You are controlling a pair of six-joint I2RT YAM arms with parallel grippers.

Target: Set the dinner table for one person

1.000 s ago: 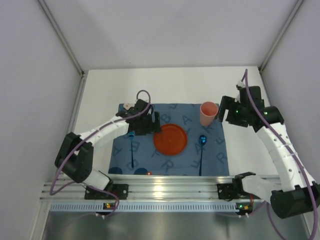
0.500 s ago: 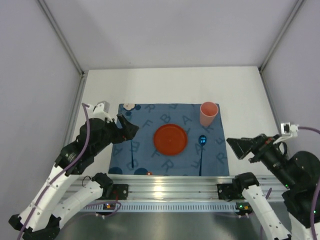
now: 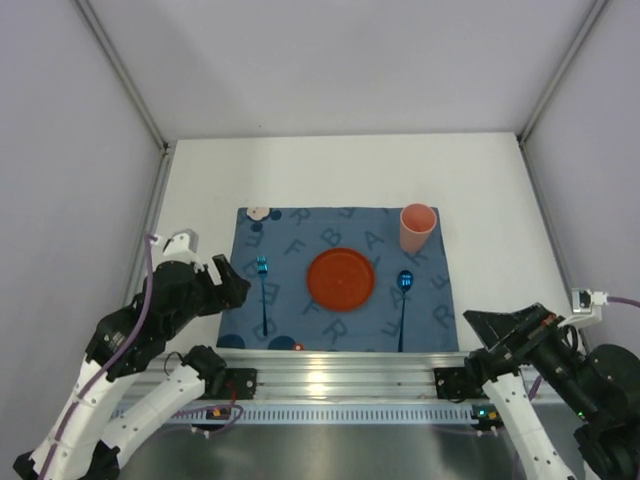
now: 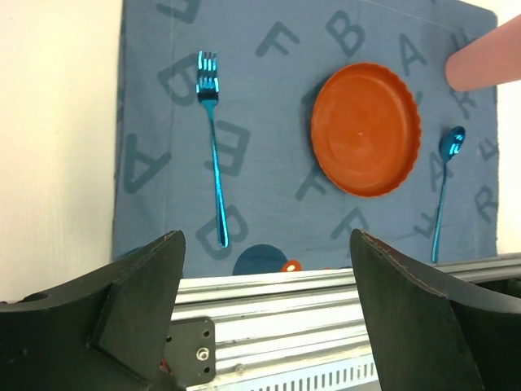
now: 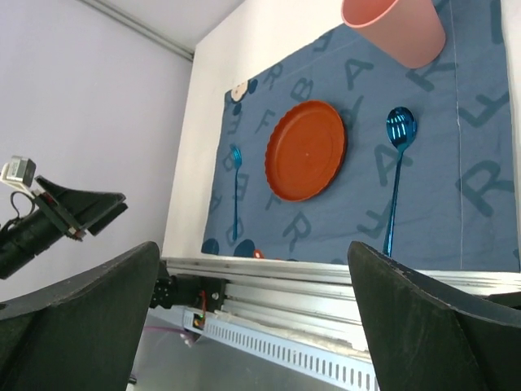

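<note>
Top external: fork (image 3: 263, 290), plate (image 3: 341, 278), spoon (image 3: 403, 300), cup (image 3: 417, 228) on mat (image 3: 300, 235); left gripper (image 3: 235, 280), right gripper (image 3: 480, 322) spread, empty.

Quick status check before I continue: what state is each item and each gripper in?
Plate: flat at the mat's centre, empty.
Fork: lying left of the plate, tines pointing away from the arms.
Spoon: lying right of the plate, bowl end away from the arms.
Cup: upright.
Mat: spread flat on the dinner table.
Left gripper: open, empty.
Right gripper: open, empty.
</note>
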